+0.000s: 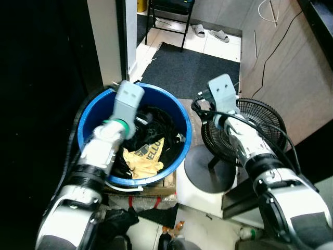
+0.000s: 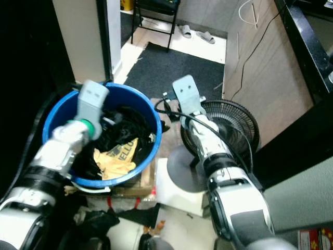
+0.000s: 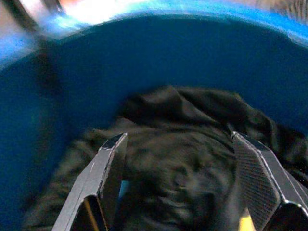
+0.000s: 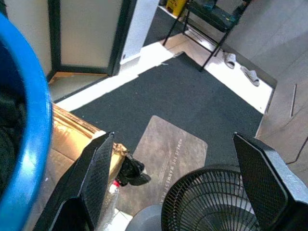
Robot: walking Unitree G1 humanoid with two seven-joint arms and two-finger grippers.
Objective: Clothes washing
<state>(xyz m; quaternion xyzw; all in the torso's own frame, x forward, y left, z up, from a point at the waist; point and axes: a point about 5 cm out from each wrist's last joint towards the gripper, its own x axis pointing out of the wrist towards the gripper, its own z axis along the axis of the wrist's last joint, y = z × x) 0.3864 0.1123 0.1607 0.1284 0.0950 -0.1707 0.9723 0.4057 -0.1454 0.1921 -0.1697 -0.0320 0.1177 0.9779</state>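
Left pincer hangs inside the blue tub, fingers spread wide over the black clothes, apparently ready to pinch up laundry for the wash. That arm reaches forward and down over the near rim. A yellow printed garment lies among the dark ones. Right pincer is also spread, holding nothing, with its arm raised above the floor fan beside the tub, seemingly waiting.

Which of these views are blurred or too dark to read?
Left wrist view: motion-blurred, the dark clothes and blue bucket wall soft, with glare at the rim. Eye views: sharp, but black along the robot's left side. Right wrist view: clear and evenly lit over the fan.
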